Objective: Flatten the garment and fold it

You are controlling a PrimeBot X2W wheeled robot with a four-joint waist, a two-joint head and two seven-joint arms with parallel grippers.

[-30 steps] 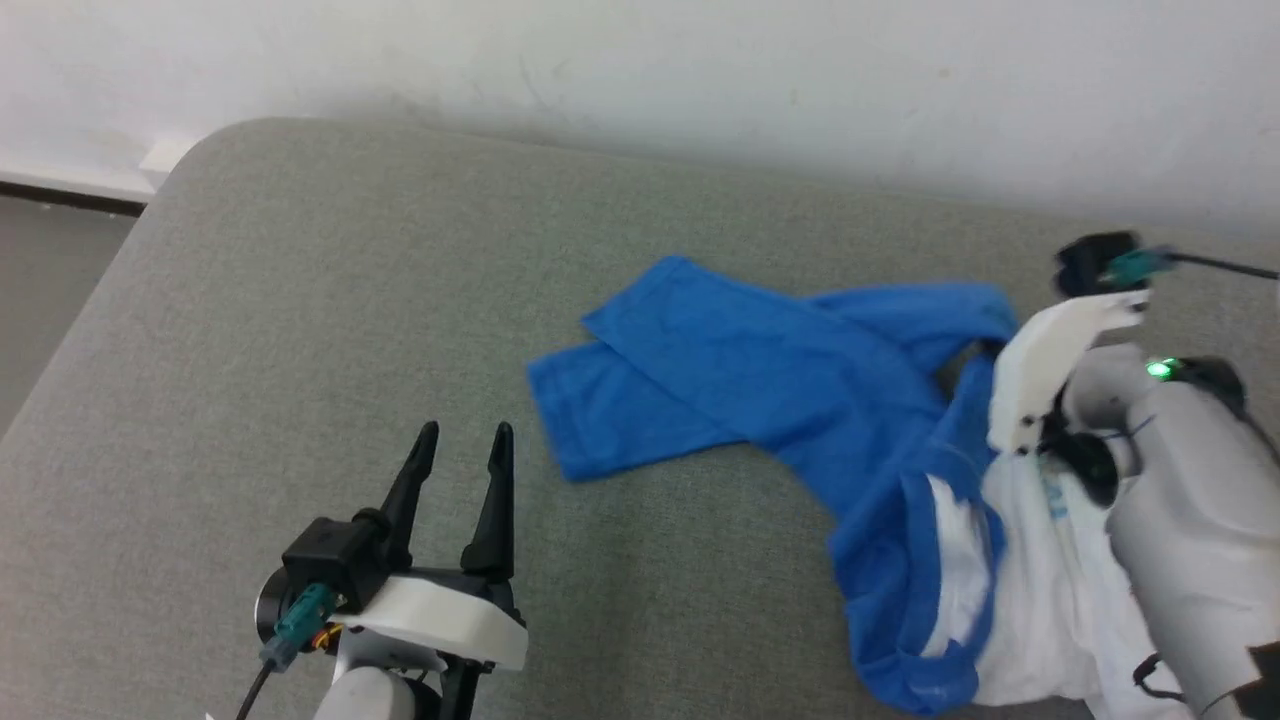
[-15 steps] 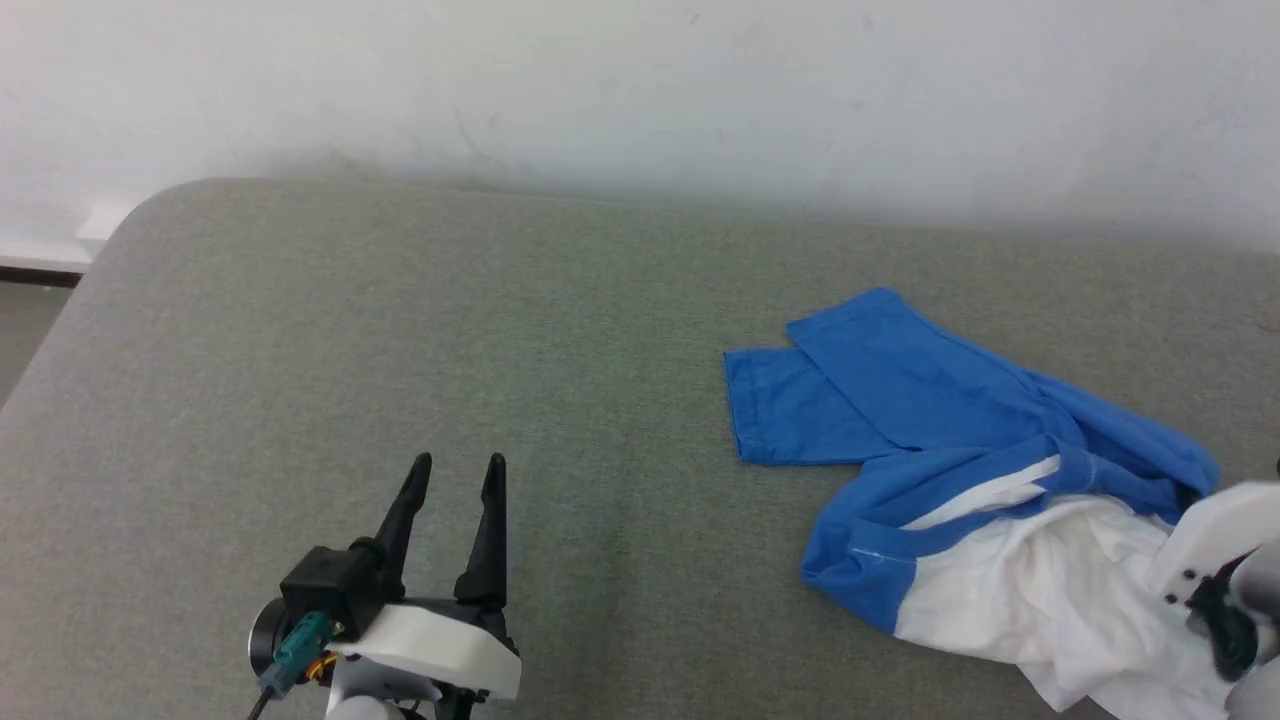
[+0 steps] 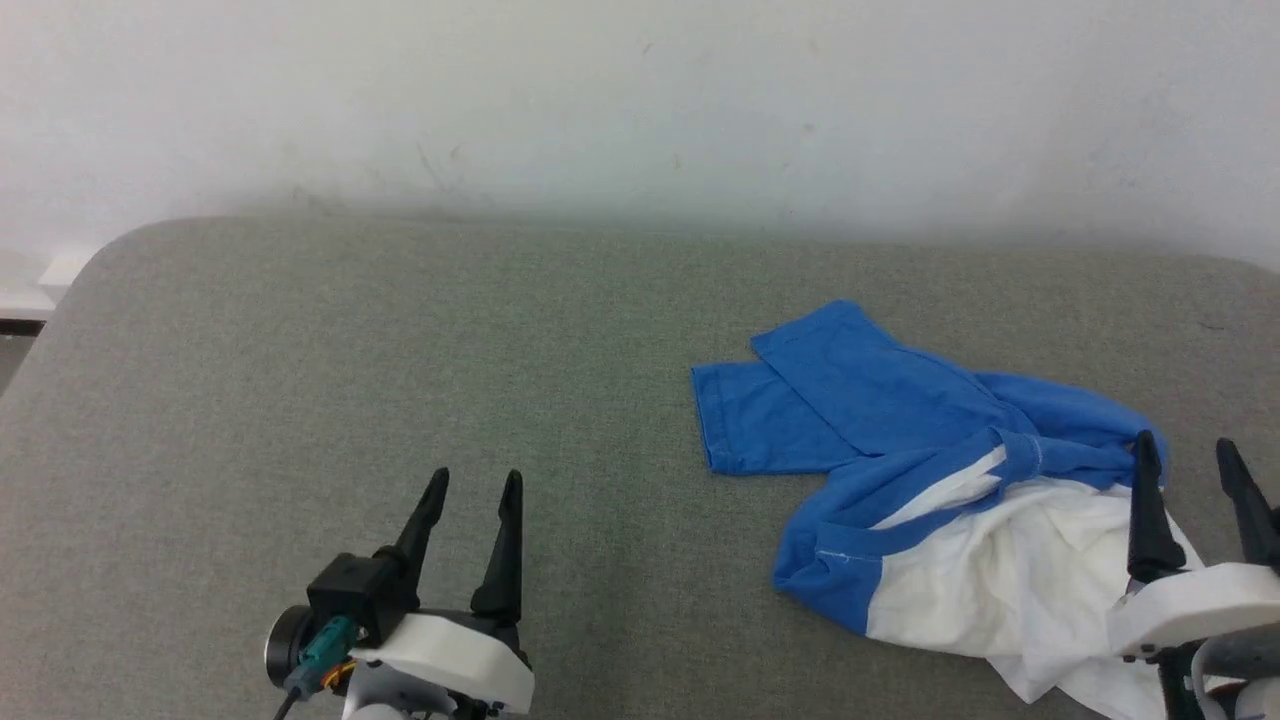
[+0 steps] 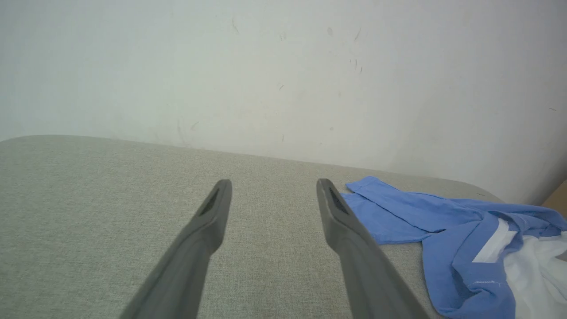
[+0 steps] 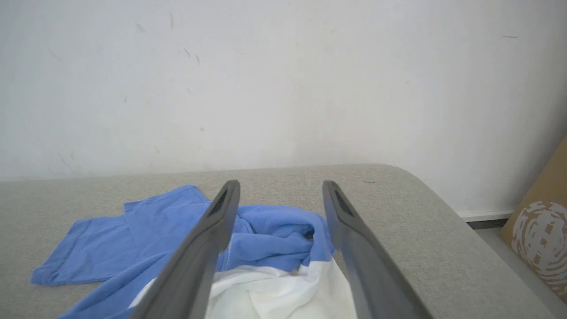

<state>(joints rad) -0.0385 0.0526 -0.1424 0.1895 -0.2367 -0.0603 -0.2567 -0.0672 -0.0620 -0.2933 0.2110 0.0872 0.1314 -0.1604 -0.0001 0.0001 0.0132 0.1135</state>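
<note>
The garment (image 3: 930, 480) lies crumpled on the right half of a grey padded surface (image 3: 400, 350): two blue sleeves overlap and point left, and the bunched white body spreads toward the lower right. My right gripper (image 3: 1188, 462) stands open at the lower right, fingers upright over the white cloth's right edge, nothing between them. In the right wrist view the garment (image 5: 146, 230) sits just ahead, between and left of the open right gripper (image 5: 280, 188). My left gripper (image 3: 472, 485) is open and empty at the lower left, well left of the garment (image 4: 443, 230), as the left wrist view (image 4: 270, 186) confirms.
A white wall (image 3: 640, 100) rises directly behind the surface. The surface's rounded far corner (image 5: 421, 177) drops to the floor on the right, where a brown cardboard piece (image 5: 540, 221) leans. Bare grey fabric stretches across the left and middle.
My right gripper let go of the white body and now stands open and upright beside it. The garment still lies in a heap on the surface. The head camera has shifted.
</note>
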